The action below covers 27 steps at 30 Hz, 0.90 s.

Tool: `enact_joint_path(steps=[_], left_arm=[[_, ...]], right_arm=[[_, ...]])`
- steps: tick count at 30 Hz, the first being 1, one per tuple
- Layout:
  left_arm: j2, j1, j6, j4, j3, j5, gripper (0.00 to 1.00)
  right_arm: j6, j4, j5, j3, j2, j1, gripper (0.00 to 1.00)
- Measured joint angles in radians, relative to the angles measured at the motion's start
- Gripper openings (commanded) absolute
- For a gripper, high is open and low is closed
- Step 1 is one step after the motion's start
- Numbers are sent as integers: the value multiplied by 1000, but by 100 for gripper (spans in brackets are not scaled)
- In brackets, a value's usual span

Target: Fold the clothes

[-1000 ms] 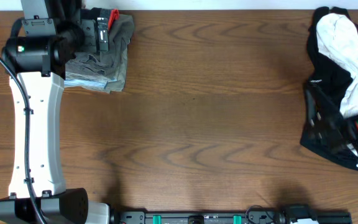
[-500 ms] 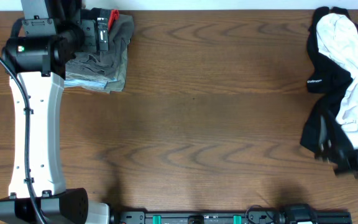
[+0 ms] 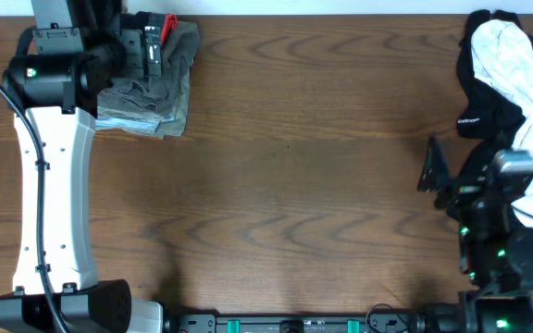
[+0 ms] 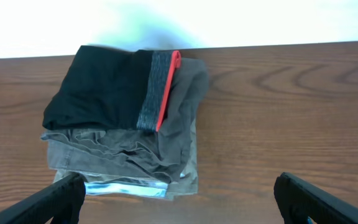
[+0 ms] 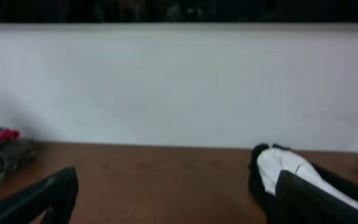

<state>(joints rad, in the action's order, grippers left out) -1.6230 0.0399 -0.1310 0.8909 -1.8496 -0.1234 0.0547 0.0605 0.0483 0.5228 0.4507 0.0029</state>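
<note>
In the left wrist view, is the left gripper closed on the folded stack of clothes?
No, the left gripper has its fingers spread wide apart, short of the folded stack, and holds nothing.

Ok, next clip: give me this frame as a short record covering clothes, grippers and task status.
folded stack: far-left corner of the table; a black piece with a red and grey band lies on top
black and white garment: crumpled at the right edge, not folded
left gripper: open, empty, poised at the folded stack
right gripper: open, empty, near the crumpled garment
task status: one garment left to fold
</note>
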Motion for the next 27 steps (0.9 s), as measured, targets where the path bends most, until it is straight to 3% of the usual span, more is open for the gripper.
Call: enact_joint_path(steps=[8, 27], left_arm=[[0, 0, 0, 0, 0, 0, 98], [0, 0, 0, 0, 0, 0, 98]], right_arm=[[0, -19, 7, -255, -158, 6, 99], [0, -61, 8, -515, -380, 27, 99]])
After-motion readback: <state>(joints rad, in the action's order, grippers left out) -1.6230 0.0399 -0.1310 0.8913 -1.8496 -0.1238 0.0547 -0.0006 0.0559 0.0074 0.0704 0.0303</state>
